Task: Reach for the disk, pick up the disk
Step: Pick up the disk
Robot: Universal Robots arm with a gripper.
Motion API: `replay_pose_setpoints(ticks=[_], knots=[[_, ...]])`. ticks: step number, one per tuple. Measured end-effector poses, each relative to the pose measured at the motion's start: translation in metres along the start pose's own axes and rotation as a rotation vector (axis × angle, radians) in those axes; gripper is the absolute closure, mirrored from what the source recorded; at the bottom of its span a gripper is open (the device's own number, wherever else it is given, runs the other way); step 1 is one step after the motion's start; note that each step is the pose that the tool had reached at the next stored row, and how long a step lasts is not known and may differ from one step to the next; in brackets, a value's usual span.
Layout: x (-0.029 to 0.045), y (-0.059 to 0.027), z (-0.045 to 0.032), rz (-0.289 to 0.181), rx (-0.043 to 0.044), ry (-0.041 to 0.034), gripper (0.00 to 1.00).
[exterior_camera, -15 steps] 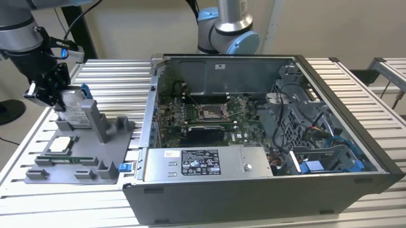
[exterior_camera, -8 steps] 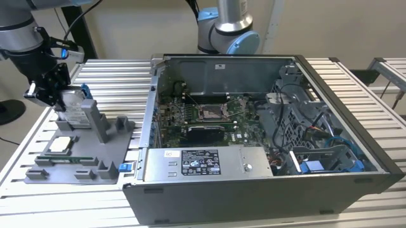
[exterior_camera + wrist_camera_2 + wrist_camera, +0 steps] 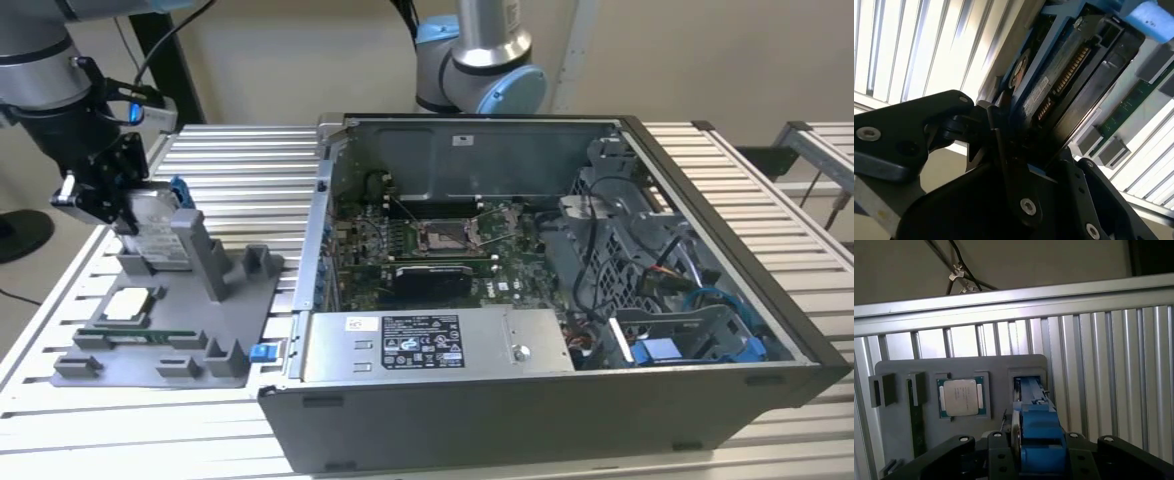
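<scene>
Exterior view, upper left: gripper (image 3: 123, 210) fingers pinch the disk (image 3: 158, 235), upright in grey holder (image 3: 220, 325) | first wrist view: processor chip (image 3: 960, 397) beside it | second wrist view: disk's connector pins (image 3: 1074, 62) | slatted table (image 3: 240, 160), computer case (image 3: 534, 425).

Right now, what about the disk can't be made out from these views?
- Disk bottom edge: exterior view, sunk in the grey holder.
- Its side toward the exterior view's left: covered by the tool.
- Its full outline: second wrist view, cut off by the picture's edge and the tool's body.
</scene>
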State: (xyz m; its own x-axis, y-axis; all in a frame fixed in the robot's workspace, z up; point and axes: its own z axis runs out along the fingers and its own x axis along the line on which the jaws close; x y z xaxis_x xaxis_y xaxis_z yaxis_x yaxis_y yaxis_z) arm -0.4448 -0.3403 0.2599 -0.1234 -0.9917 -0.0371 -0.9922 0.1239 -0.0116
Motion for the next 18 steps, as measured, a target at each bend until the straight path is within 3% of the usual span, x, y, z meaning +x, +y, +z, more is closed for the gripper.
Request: replay_pose_setpoints(ticks=[6, 18], knots=[[-0.0001, 0.0000, -0.0035, 0.000, 0.0001, -0.0001, 1.00], [-0.0010, -0.0003, -0.0273, -0.025, -0.0007, 0.0005, 1.00]])
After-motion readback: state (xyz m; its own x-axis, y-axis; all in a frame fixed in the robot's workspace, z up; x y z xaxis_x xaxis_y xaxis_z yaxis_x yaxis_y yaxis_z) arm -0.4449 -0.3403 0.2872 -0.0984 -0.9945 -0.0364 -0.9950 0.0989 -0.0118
